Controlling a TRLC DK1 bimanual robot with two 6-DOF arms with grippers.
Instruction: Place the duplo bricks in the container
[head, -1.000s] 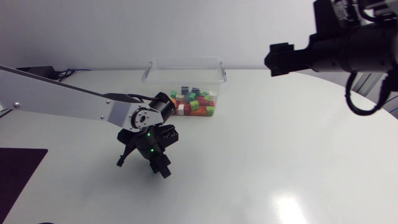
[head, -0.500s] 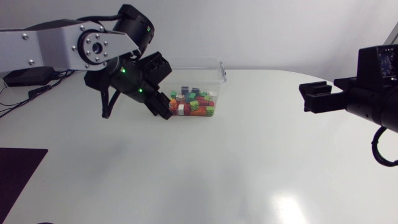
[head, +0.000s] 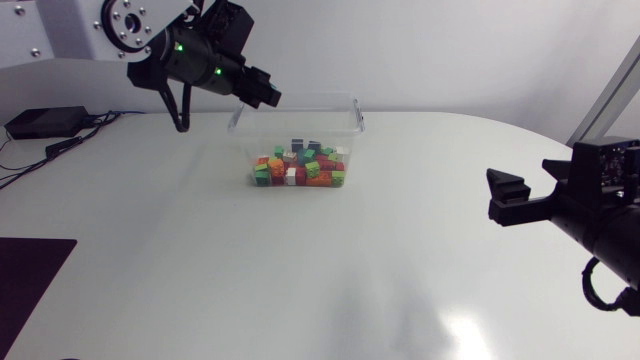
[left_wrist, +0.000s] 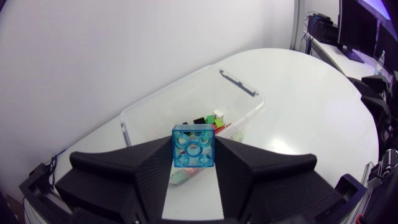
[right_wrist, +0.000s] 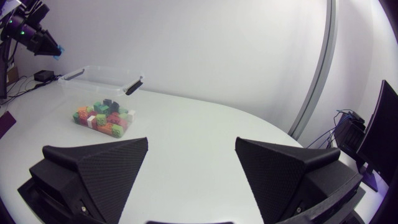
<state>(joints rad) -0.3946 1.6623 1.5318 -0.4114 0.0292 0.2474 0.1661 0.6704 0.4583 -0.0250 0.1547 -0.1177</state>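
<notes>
Left arm (head: 125, 20) sat high at the far left, wrist angled down. Left gripper (head: 262, 93) pointed down and right, both fingers pressed on opposite sides of a translucent blue duplo brick (left_wrist: 194, 145). Right arm (head: 600, 205) sat low at the right, with right gripper (right_wrist: 191, 143) level, fingers spread wide.

Holding the left gripper (head: 268, 97), clamped on a blue brick (left_wrist: 193, 145), high in open air by the left end of the container (head: 347, 128), clear of its walls. Leaving the container's top open, with loose bricks (head: 300, 168) covering only its floor. Holding the right gripper (head: 505, 195), fingers spread, well apart across bare table (head: 380, 270).
</notes>
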